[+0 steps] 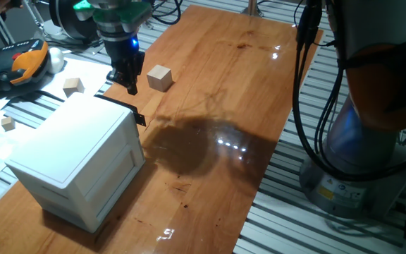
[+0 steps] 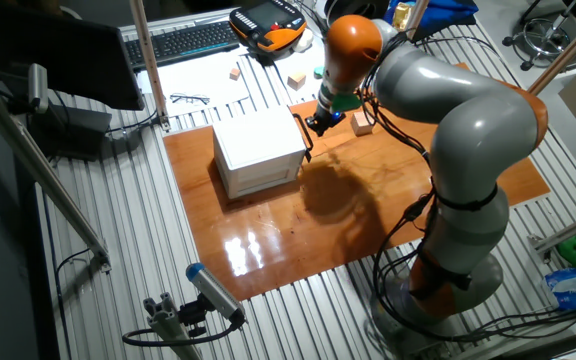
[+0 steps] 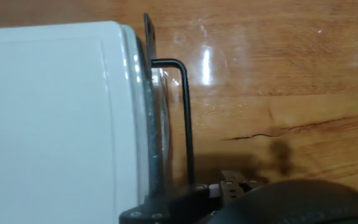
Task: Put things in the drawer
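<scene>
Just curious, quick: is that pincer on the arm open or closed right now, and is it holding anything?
Pincer: cannot be told whether open or closed; it sits at the cabinet's black handle, carrying no cube.

A glossy wooden board [image 1: 217, 106] lies on a slatted metal table [image 2: 148, 250], reflecting lights. A keyboard [image 2: 183, 40] and glasses [image 2: 188, 98] sit behind it.

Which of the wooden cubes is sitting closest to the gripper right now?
The cube on the wooden tabletop, just beside the gripper. The other cubes lie on the white paper behind the cabinet.
</scene>
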